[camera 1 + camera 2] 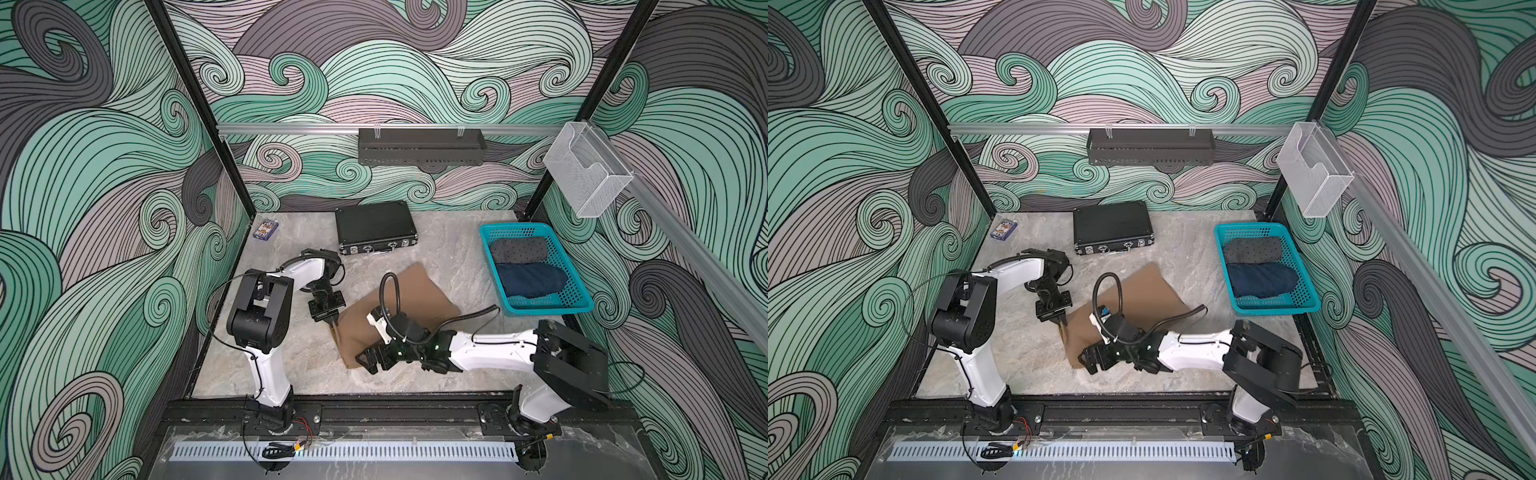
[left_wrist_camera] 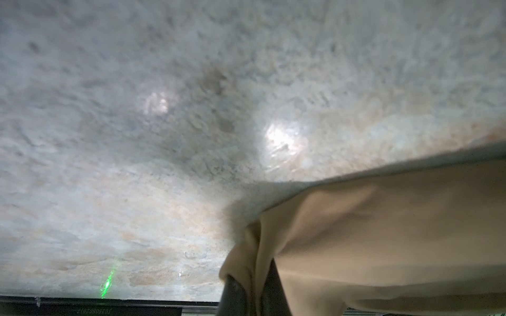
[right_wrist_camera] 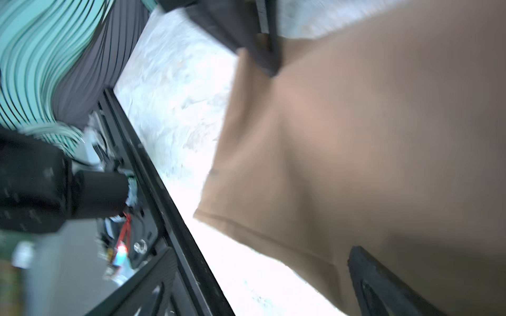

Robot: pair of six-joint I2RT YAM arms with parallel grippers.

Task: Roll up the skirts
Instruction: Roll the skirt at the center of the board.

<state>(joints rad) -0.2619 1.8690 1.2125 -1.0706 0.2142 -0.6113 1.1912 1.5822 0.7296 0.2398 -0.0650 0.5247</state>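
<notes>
Grey marbling covers the surface (image 1: 270, 357). The plain tan-brown cloth skirt (image 1: 424, 295) lies spread out on it, mid-field, between my two arms.

The left gripper (image 1: 333, 328) is closed on the left edge of this skirt. In the left wrist view I see tan cloth (image 2: 383, 232) pinched between the dark fingers (image 2: 232, 296), its edge raised slightly off the surface.

The right gripper (image 1: 368, 363) sits low at the near corner of the same skirt with its jaws spread wide. In the right wrist view one finger (image 3: 383, 287) lies over the cloth, and nothing is clamped.

The dark grey dotted skirt (image 1: 519, 249) and the dark blue denim skirt (image 1: 530, 280) lie rolled, side by side, inside the teal plastic basket (image 1: 548, 309) on the right. The grey one is farther from me.

The black hard case (image 1: 376, 226) lies behind the tan skirt, apart from it.
</notes>
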